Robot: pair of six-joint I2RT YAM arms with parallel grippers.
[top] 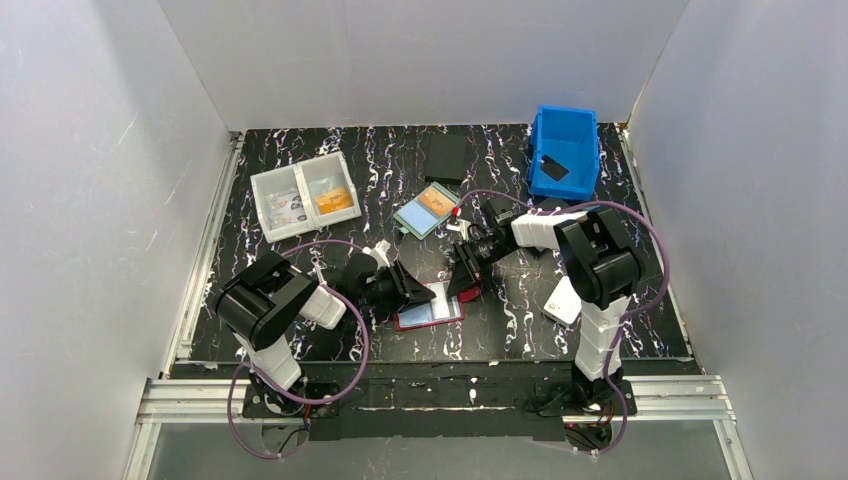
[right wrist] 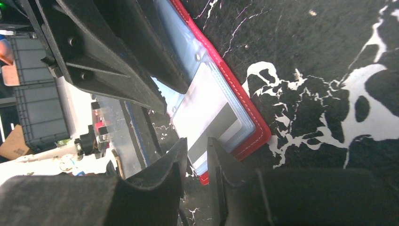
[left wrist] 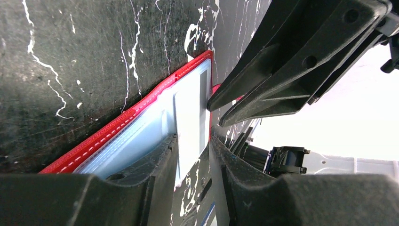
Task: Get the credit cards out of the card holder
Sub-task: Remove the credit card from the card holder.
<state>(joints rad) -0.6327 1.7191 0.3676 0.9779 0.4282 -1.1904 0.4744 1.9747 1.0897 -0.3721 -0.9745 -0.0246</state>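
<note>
The dark-red card holder point(left wrist: 101, 140) (pale-blue sleeves inside) lies spread open near the front of the marbled worktop point(top: 520, 320). A grey-striped credit card point(right wrist: 211, 120) in it reaches the slim gaps of the left fingers point(left wrist: 150, 188) and right fingers point(right wrist: 155, 188); neither pair clamps it.

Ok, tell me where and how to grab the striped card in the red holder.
Pinch the card by its long side at the card holder's edge nearest the right gripper, coming in from that side. It lies flat inside, so probably only that side offers both faces.
</note>
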